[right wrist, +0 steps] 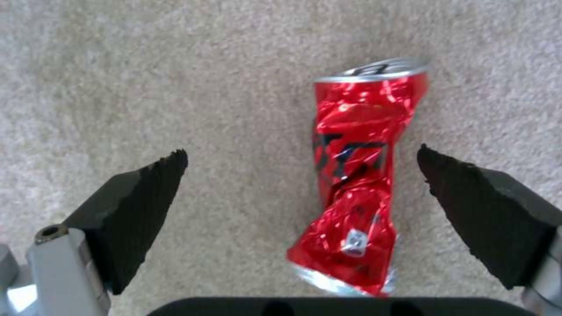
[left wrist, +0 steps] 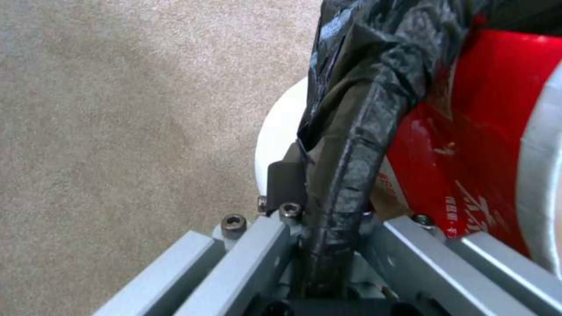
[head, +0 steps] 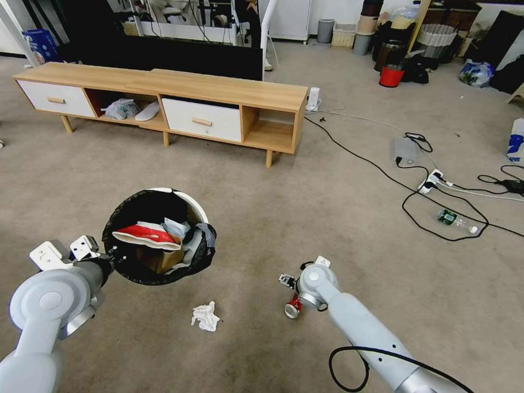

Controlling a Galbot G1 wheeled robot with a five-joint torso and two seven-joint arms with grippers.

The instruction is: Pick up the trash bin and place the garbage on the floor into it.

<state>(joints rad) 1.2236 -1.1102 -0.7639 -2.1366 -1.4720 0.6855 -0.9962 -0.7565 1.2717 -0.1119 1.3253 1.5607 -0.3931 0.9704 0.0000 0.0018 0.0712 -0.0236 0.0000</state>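
- Up at our left side, our left claw [head: 112,256] is clenched on the rim of the trash bin [head: 192,203], pinching the black bag liner [left wrist: 351,145] folded over the white wall, and the bin hangs clear of the carpet
- Inside the bin we see a red-white snack wrapper [head: 146,233], a crumpled brown paper bag [head: 158,258] under it and some pale tissue or plastic toward the far side
- Low on our right, our right claw [right wrist: 301,175] is released, its two dark pads [right wrist: 138,197] spread wide just above the carpet
- A crushed red can [right wrist: 354,175] lies on its side on the floor between those pads, nearer one pad than the other and touching neither; in the head view the can [head: 293,307] sits right beside the wrist of our right arm
- A crumpled white tissue [head: 205,316] lies on the carpet between the bin and the can, in front of us
- Farther off to our right a small green-labelled plastic bottle [head: 454,219] lies on the floor beside a loop of black cable [head: 420,221]
- Beyond all this stands a long wooden TV cabinet [head: 164,98] with white drawers
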